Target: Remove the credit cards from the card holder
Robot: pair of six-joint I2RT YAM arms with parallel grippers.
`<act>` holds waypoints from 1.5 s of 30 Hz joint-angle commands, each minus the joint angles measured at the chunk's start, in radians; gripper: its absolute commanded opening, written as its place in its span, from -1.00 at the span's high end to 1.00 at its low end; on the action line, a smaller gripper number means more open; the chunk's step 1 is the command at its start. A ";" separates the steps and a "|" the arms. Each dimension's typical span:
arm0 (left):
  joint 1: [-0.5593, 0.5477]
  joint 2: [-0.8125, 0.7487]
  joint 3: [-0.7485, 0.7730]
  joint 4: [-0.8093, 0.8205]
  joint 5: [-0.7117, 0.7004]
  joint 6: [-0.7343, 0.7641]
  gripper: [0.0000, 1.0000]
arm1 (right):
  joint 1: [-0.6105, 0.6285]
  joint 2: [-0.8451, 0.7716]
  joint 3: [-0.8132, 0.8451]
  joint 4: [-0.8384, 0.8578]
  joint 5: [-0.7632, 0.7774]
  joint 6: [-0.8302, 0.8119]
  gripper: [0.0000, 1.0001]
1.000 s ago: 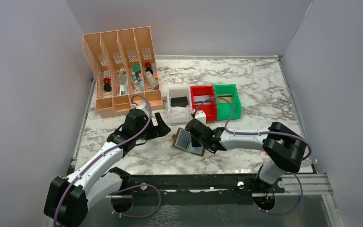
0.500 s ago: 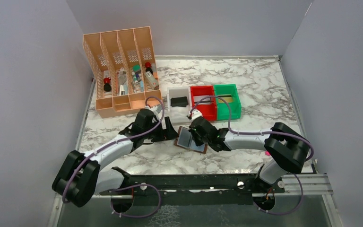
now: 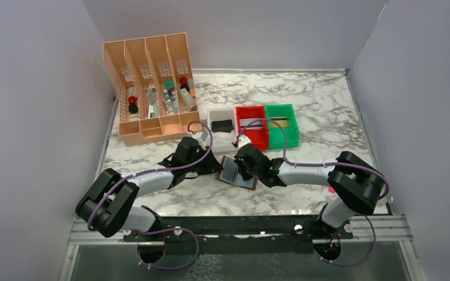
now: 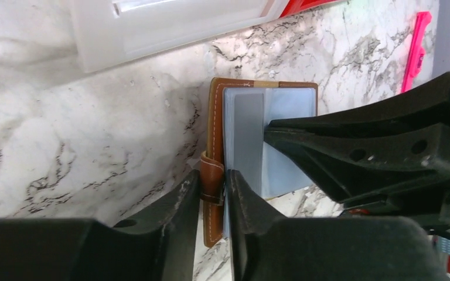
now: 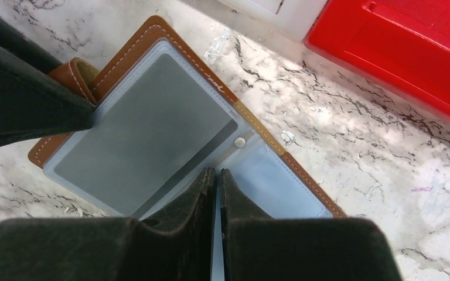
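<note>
The brown card holder [image 3: 231, 174] lies open on the marble table, its clear sleeves facing up. A grey credit card [image 5: 146, 126] sits inside the left sleeve and also shows in the left wrist view [image 4: 249, 137]. My left gripper [image 3: 215, 167] [image 4: 214, 181] is shut on the holder's left edge: one finger is outside against the brown strap [image 4: 212, 175], the other lies on the sleeve. My right gripper [image 3: 244, 165] [image 5: 217, 175] comes in from the right at the holder's fold. Its jaws are almost together, with a thin sliver of pale sleeve between them.
Just behind the holder stand a white bin [image 3: 221, 137] with a black item, a red bin [image 3: 252, 126] and a green bin [image 3: 282, 124]. An orange file organizer [image 3: 152, 88] stands at the back left. A pink object [image 4: 416, 47] lies to the right.
My left arm has reached right to the holder's left edge, and its jaws have gone from wide open to shut on it. The right gripper shifted slightly and stays on the holder.
</note>
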 commanded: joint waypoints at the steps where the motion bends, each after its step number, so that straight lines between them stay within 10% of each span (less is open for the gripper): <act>1: -0.019 -0.051 -0.049 0.073 -0.058 -0.019 0.64 | -0.015 -0.006 0.009 -0.067 -0.021 0.103 0.73; 4: -0.046 -0.071 -0.079 0.084 -0.072 -0.035 1.00 | -0.020 0.015 0.078 -0.140 -0.021 0.184 0.68; 18: -0.157 -0.314 -0.259 0.077 -0.284 -0.256 1.00 | -0.011 -0.026 0.086 -0.194 -0.142 0.505 0.07; 45: -0.190 -0.327 -0.250 0.003 -0.336 -0.249 1.00 | 0.067 0.144 0.148 -0.108 -0.116 0.468 -0.05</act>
